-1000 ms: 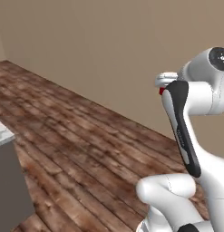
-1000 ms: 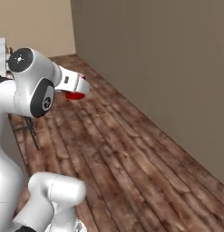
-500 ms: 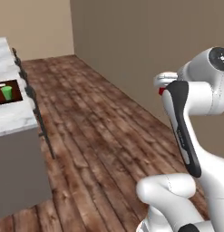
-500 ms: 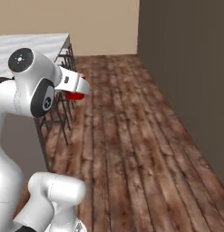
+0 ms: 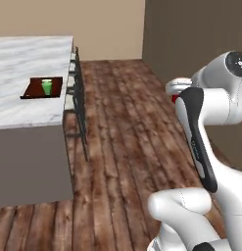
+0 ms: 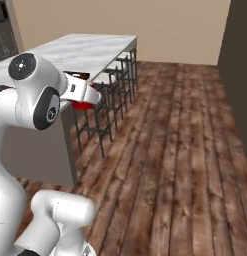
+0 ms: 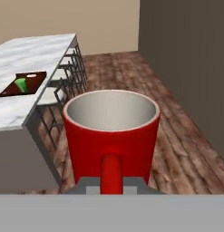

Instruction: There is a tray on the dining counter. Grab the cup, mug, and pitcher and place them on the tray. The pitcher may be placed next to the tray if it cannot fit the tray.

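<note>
My gripper (image 7: 111, 185) is shut on the handle of the red mug (image 7: 111, 136), which stands upright with its white inside showing. From the right base view the mug (image 6: 84, 105) hangs under the hand (image 6: 81, 92), held in the air beside the dining counter (image 6: 90, 47). A sliver of the mug (image 5: 175, 99) peeks from behind the arm in the left base view. On the dining counter (image 5: 24, 59) lies the dark reddish-brown tray (image 5: 32, 93), and the green cup (image 5: 47, 87) stands in it. Tray (image 7: 34, 81) and cup (image 7: 21, 84) sit far to the left ahead of the hand. The pitcher is out of view.
A row of metal bar stools (image 5: 76, 98) lines the counter's right side. A dark wall (image 5: 191, 34) stands to the right. Wooden floor (image 6: 180, 140) stretches open ahead.
The whole picture has swung as the base moved: the counter with tray, cup and stools has come into view. The mug stays in the shut gripper.
</note>
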